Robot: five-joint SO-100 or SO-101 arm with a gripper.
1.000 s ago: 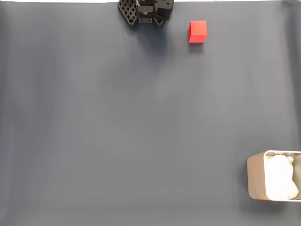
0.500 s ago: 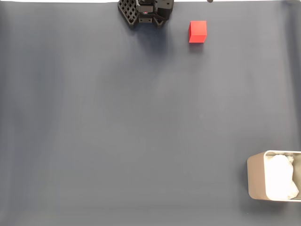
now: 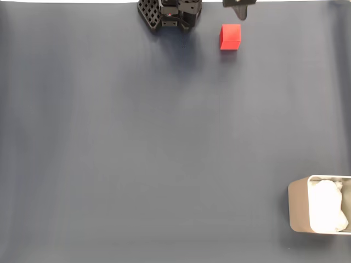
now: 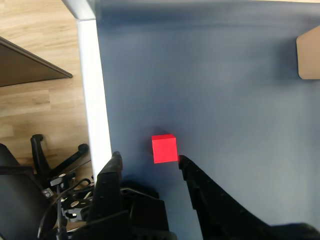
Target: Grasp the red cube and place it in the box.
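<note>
The box point(image 3: 320, 212) is cut off by the right edge of the fixed view, at the near right of the bench point(image 3: 164, 142); crumpled white paper point(image 3: 328, 205) lines it. In the wrist view only a beige corner of it shows at the upper right. The arm's black base point(image 3: 169, 13) is cropped by the far edge. The jaws point(image 4: 147, 161) stand open and empty, their tips just short of the red cube point(image 4: 164, 148), which rests on the dark blue bench near its far edge. The right finger point(image 4: 200, 186) reaches nearly beside the cube's corner.
</note>
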